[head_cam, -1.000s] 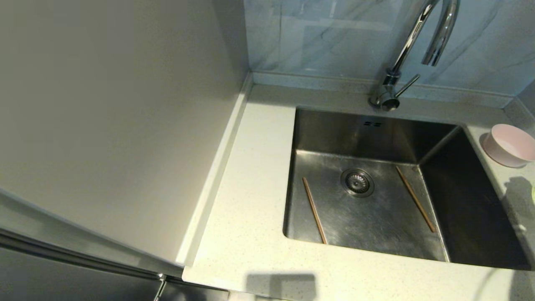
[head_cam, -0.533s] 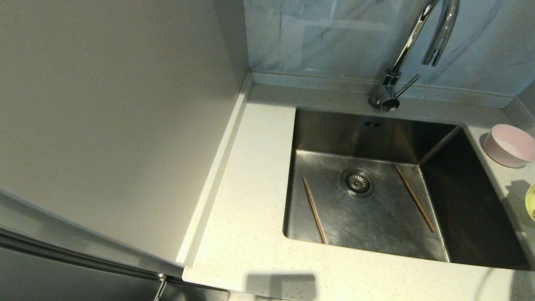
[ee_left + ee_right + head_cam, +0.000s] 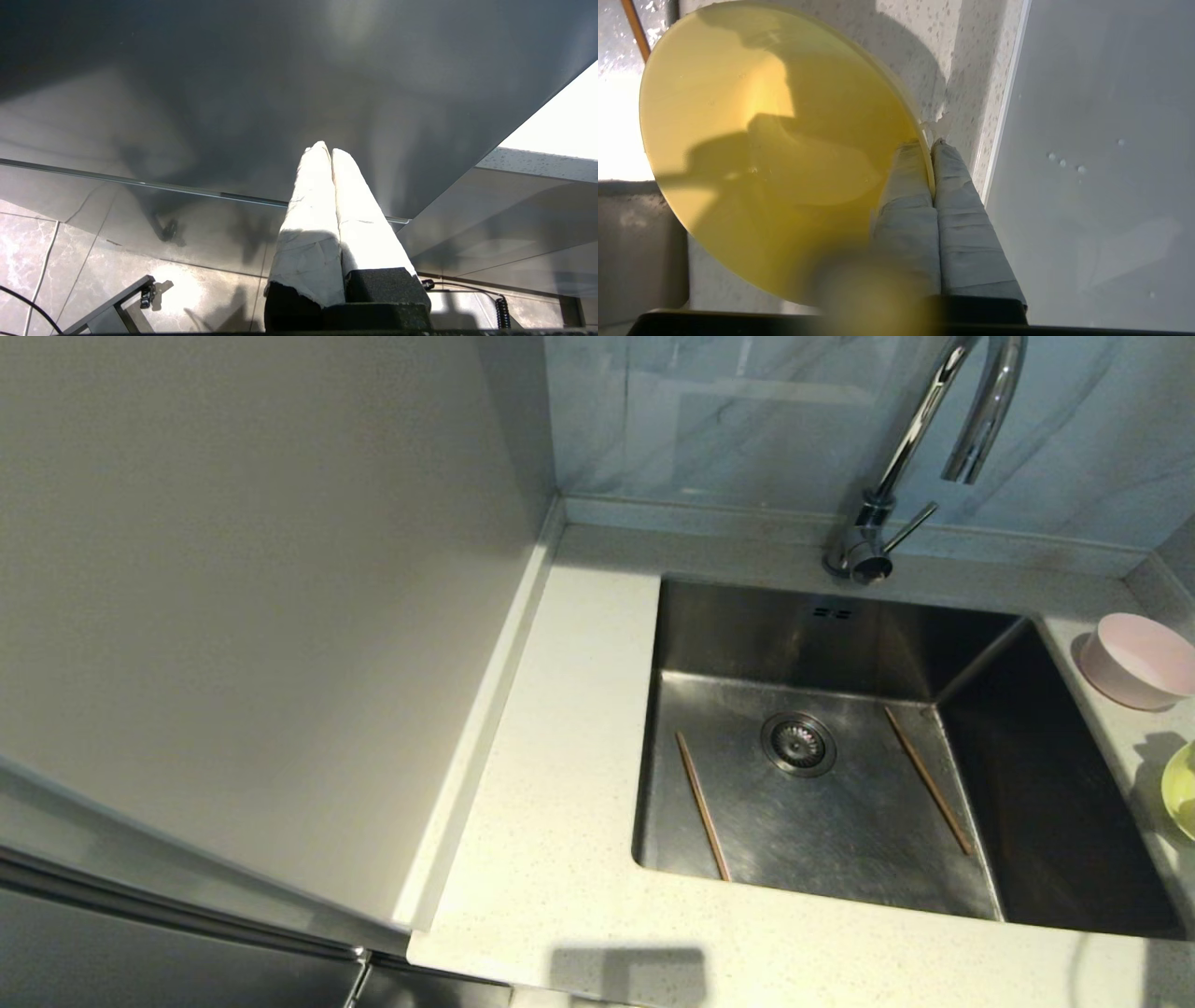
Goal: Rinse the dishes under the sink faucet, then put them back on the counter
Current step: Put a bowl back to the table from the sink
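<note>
My right gripper is shut on the rim of the yellow-green bowl, one finger inside and one outside. In the head view only the bowl's edge shows, at the far right over the counter beside the sink; the gripper itself is out of that view. The pink bowl stands on the counter right of the sink. Two chopsticks lie apart on the sink floor, either side of the drain strainer. The sink faucet rises behind the basin. My left gripper is shut on nothing.
A tall plain grey-white panel walls off the counter's left side. Another smooth grey panel stands close beside the right gripper. The left arm hangs low beside a dark cabinet front, above the tiled floor.
The yellow-green bowl has come further into the head view from the right edge, moving left toward the sink. The pink bowl and chopsticks have stayed put.
</note>
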